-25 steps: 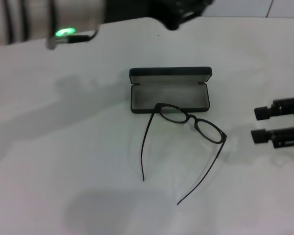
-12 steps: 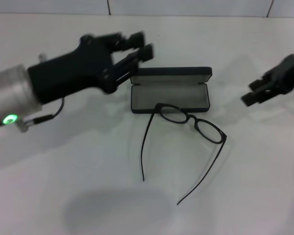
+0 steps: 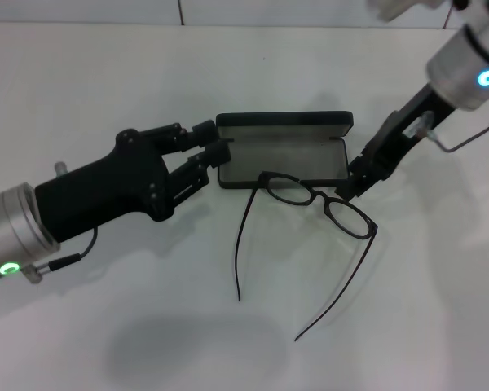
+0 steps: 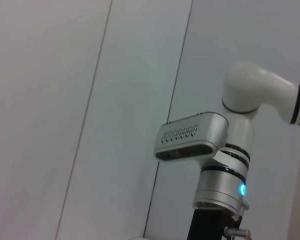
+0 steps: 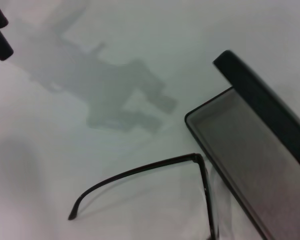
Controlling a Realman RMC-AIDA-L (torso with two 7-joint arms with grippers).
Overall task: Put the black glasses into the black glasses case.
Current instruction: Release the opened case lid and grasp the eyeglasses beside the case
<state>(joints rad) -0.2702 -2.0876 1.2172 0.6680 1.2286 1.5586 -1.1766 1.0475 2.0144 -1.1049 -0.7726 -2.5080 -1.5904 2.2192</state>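
- Both arms have come in toward the middle of the head view since half a second ago: the left gripper [image 3: 218, 145] has dropped to the left end of the case [image 3: 283, 151], and the right gripper [image 3: 348, 186] has swung down from the right edge to the case's lower right corner.
- Left fingers are spread, their tips just beside the case's left wall.
- Right fingers are hard to make out; I cannot tell whether they are spread or pressed together.
- Case lies open at centre, grey lining showing.
- Glasses [image 3: 318, 203] lie unfolded on the table [image 3: 106, 98] just below the case, one lens over its front edge, temples reaching toward lower centre.
- Right wrist view cuts off the case and glasses.
- Left wrist view shows only a pale panelled wall [image 4: 65, 100] and the right arm [image 4: 230, 165].
- Table is plain white; wall seams run along the top.
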